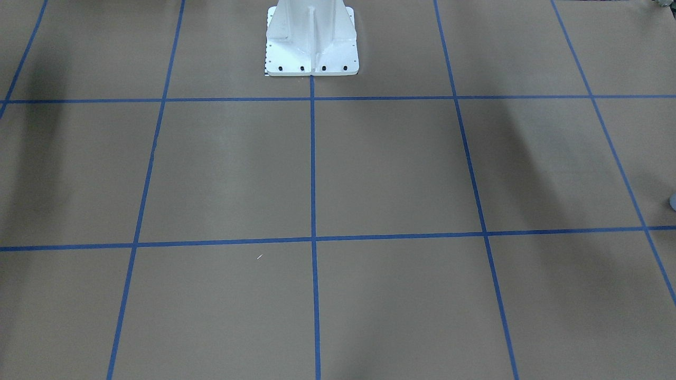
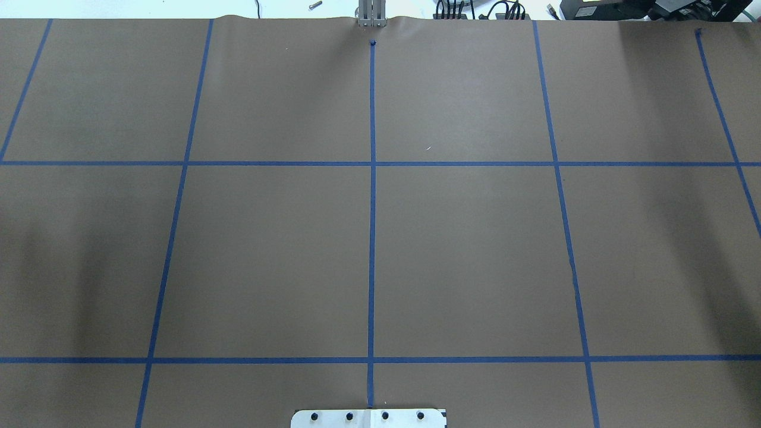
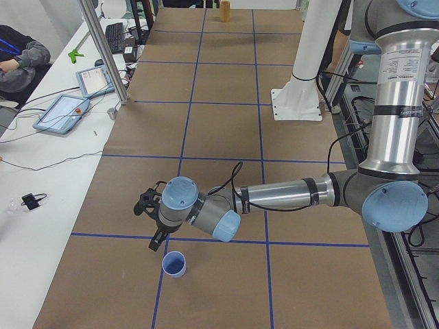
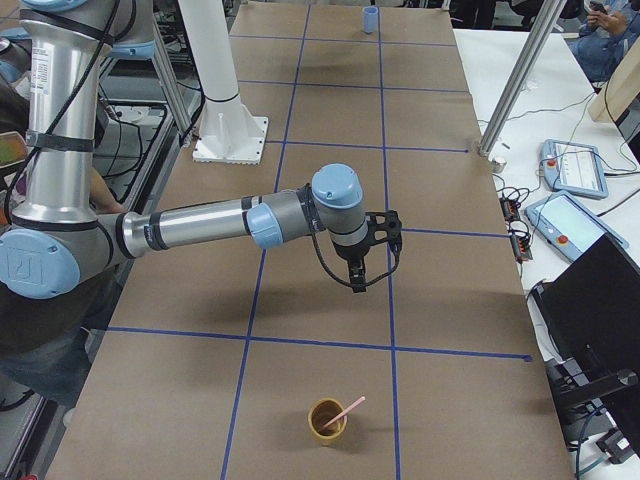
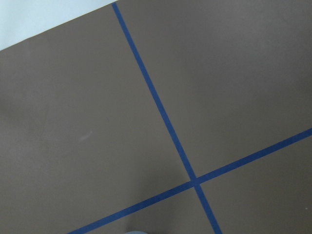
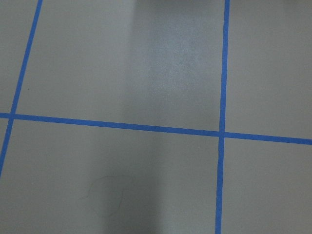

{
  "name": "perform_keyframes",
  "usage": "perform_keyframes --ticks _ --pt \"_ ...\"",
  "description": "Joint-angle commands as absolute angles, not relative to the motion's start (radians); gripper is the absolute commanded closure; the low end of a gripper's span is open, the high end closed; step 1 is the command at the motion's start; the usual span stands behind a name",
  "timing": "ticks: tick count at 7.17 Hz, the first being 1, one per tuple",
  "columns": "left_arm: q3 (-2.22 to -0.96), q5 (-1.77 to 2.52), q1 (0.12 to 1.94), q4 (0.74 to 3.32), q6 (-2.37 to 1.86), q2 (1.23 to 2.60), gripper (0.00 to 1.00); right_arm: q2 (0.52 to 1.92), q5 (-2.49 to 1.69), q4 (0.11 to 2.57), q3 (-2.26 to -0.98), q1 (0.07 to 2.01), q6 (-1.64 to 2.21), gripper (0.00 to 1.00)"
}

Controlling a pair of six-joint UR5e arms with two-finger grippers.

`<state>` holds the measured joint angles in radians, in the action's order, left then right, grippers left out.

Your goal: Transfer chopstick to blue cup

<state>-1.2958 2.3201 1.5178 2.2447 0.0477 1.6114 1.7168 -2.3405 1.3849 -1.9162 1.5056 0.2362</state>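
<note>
Both arms are reaching out low over the worktop (image 4: 300, 380), fingers pointing down. The right tool (image 4: 357, 280) is hovering near the brown cup (image 4: 327, 420), where the pink chopstick (image 4: 345, 410) is leaning with its upper end jutting past the rim. The left tool (image 3: 153, 240) is hanging just beside the blue cup (image 3: 174, 263), which is standing upright at the opposite end. Only side views are showing the tools, but both are wide open and carrying nothing. Whether the step in hand is the left arm's reach or the right's cannot be told: if the left's, it should be closing on the blue cup so that the cup is not tipping; if the right's, it should be closing across the shaft above the rim, then lifting along the lean so that the brown cup is not tipping. The cups being well apart, a hand-over mid-worktop looks necessary; there the central views are showing only taped paper and the pedestal (image 1: 311, 42). A post (image 4: 520, 80) and tablets (image 4: 572, 170) are bordering the operators' side, limiting outward swings.
</note>
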Motion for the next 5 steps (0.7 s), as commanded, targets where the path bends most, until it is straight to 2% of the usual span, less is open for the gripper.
perform_keyframes --ticks 1,3,4,5 --pt "-1.232 2.319 1.433 2.261 -0.026 1.617 0.01 1.718 -2.338 1.384 -1.916 1.505 0.236 0.00" --pt "-1.200 2.319 1.428 2.261 -0.025 1.623 0.02 1.718 -2.339 1.384 -1.916 1.505 0.235 0.00" --pt "-1.194 2.304 1.428 2.261 -0.025 1.623 0.15 1.718 -2.339 1.384 -1.916 1.505 0.235 0.00" --pt "-1.183 2.265 1.427 2.263 -0.025 1.623 0.51 1.718 -2.339 1.384 -1.916 1.505 0.235 0.00"
